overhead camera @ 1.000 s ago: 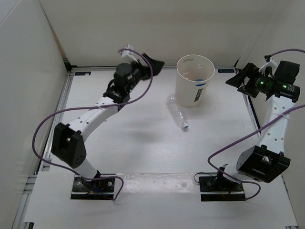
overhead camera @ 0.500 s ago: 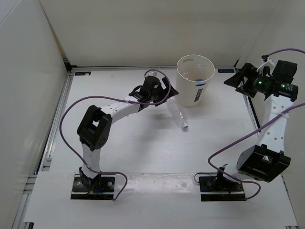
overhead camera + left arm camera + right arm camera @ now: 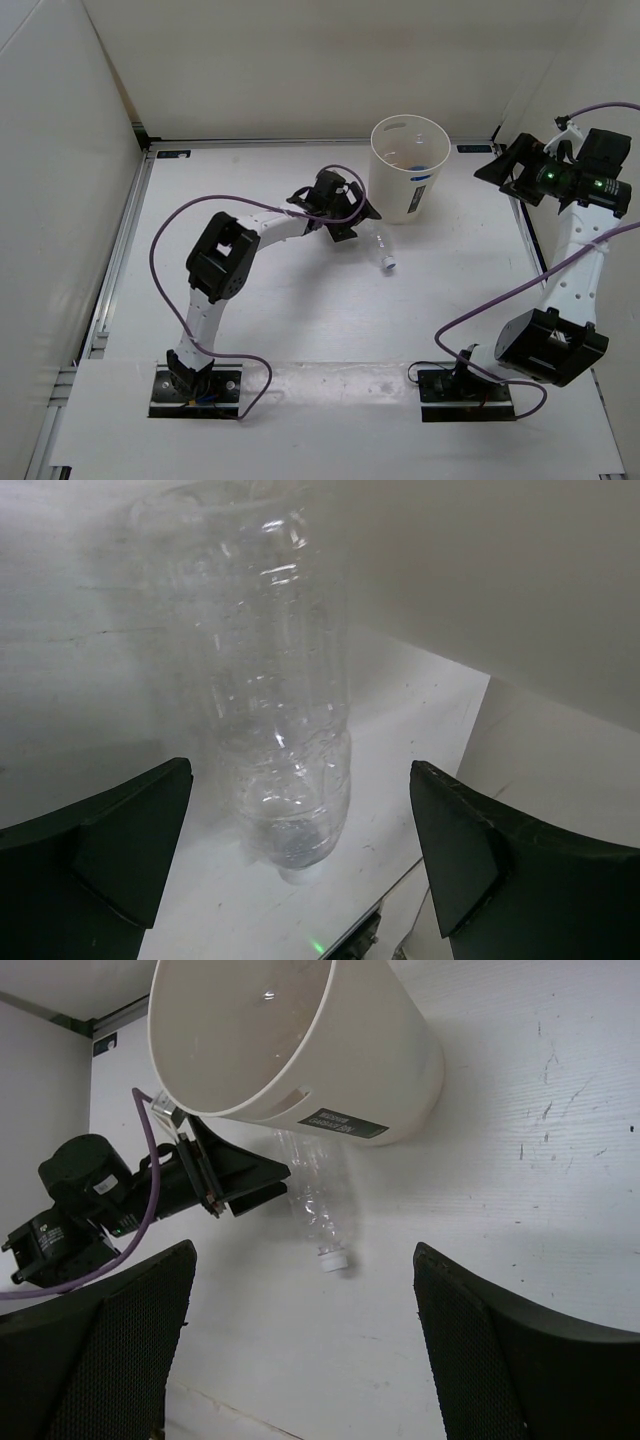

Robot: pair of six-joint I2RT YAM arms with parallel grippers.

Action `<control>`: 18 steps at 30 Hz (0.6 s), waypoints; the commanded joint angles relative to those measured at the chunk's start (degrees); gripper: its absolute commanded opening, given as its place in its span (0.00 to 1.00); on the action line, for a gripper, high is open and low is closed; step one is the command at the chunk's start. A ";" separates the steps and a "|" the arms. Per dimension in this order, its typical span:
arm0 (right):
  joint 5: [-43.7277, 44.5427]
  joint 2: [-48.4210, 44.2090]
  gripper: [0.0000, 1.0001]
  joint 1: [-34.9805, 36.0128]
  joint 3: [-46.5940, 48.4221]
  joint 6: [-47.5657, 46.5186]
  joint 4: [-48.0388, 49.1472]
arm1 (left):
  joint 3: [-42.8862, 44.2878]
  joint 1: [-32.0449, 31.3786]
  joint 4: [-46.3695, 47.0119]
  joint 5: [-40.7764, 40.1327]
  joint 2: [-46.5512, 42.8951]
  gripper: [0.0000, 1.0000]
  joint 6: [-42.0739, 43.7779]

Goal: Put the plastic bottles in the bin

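Observation:
A plain clear plastic bottle [image 3: 377, 247] lies on the table just in front of the bin [image 3: 395, 195], its white cap pointing toward the near side. My left gripper [image 3: 350, 220] is open and low at the bottle's base end. In the left wrist view the bottle [image 3: 281, 730] lies between the spread fingers [image 3: 105, 850], touching neither. My right gripper [image 3: 497, 168] is open and empty, raised to the right of the bin. Its wrist view shows the bin [image 3: 380, 1060], the bottle [image 3: 318, 1210] and the left gripper [image 3: 235, 1175]. Something blue [image 3: 418, 168] shows inside the bin. The other bottles are out of view.
White enclosure walls stand at the left, back and right of the table. The left arm's purple cable [image 3: 170, 225] loops above the table's left half. The bin carries a dark label [image 3: 340, 1123] on its side.
My left arm has swung from the back left, down and right, to the clear bottle, and its open fingers now straddle the base end. The right arm has barely moved.

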 commanded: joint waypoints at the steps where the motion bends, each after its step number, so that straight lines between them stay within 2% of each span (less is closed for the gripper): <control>1: -0.55 -1.05 0.90 -0.16 0.09 -0.81 -0.35 | 3.64 -0.19 -0.49 0.87 0.04 1.00 -0.09; 3: -0.37 -1.22 0.90 0.19 0.18 -1.08 -0.70 | 4.52 -0.19 -0.05 1.57 2.14 0.98 -0.17; 8: 0.07 -1.40 0.90 0.90 0.44 -2.49 -1.58 | 6.54 -0.19 0.39 4.21 5.06 0.87 -1.31; 18: 0.51 -0.87 0.90 0.19 -0.08 -2.57 -1.23 | 7.86 -0.02 -1.72 6.84 7.87 0.86 -1.40</control>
